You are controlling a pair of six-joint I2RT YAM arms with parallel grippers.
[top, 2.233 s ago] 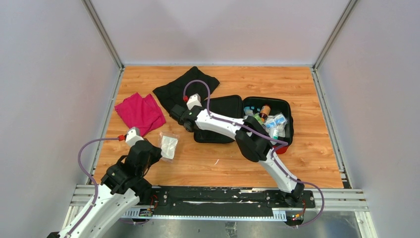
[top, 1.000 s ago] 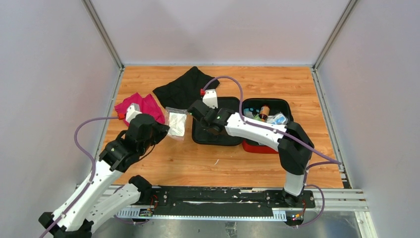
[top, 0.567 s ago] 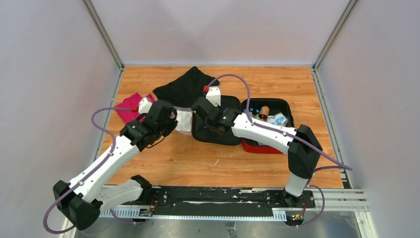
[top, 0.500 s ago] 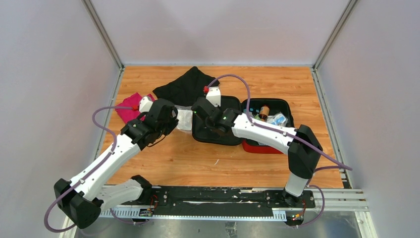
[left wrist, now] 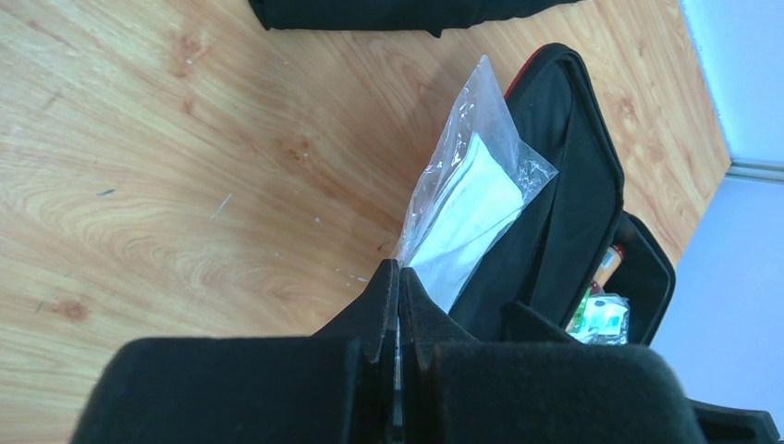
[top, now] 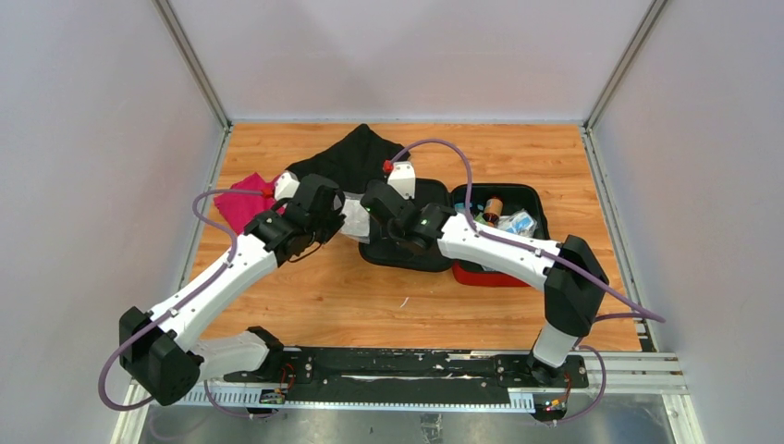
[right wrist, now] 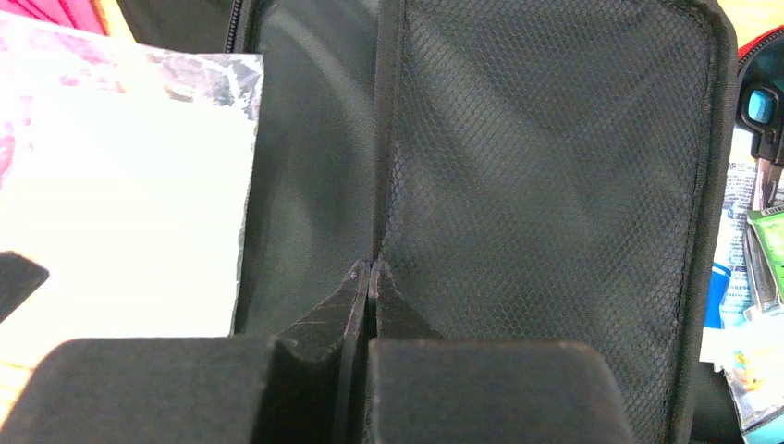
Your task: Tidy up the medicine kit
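The kit (top: 483, 275) lies open just right of centre and seems soft and light, so take it by its stiffer zip rim, while your left claw (left wrist: 398, 273) is clenched on the bag (left wrist: 467, 203) and your right claw (right wrist: 370, 268) pinches the mesh pocket (right wrist: 545, 185).

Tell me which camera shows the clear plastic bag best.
Left wrist: the plastic bag shows nearly whole, white pad inside, pinched by the shut left gripper. Right wrist catches only a washed-out part; the top view mostly hides it behind the arms.

A robotics lab enclosure is indicated. A wood-grain tabletop (top: 592, 277) is boxed in by grey panels (top: 102, 139) and aluminium profiles (top: 192, 65).
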